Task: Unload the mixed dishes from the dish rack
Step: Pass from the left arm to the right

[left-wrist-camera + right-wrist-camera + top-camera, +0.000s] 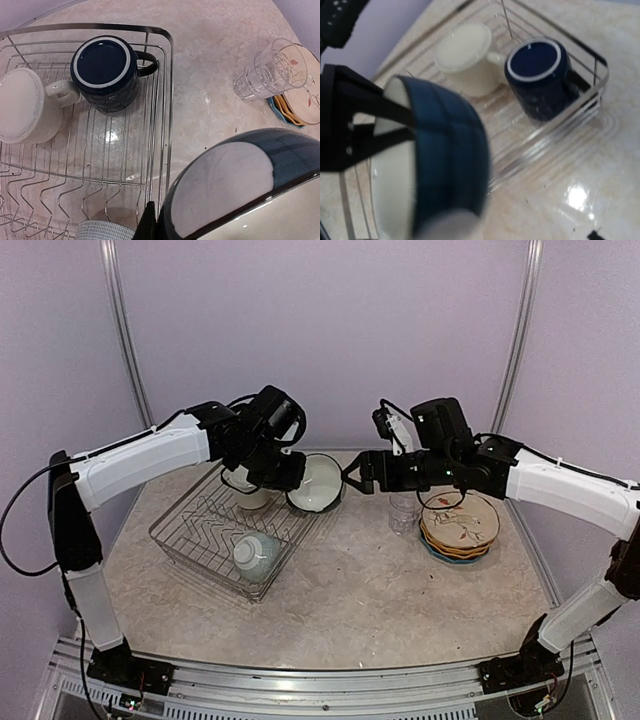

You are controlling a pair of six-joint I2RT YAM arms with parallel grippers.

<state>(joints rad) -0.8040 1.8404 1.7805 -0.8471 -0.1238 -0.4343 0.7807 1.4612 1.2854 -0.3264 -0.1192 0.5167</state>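
The left hand (294, 480) grips the bowl (320, 485) by its rim, just off the rack (200, 532), apparently offering it to the right hand (352, 476), which is spread wide and empty.

I'm working in what looks like a robot lab cell. Plain lavender panels (330, 330) stand behind the marble-look table (380, 590), metal posts (125, 330) rise at its far corners, and an aluminium rail (330, 680) runs along its near edge.

The dish rack (171, 100) is shiny metal wire. The teal bowl (235, 185) is glossy glazed, the tumbler (267, 70) clear glass, the counter (210, 130) smooth, reflective.
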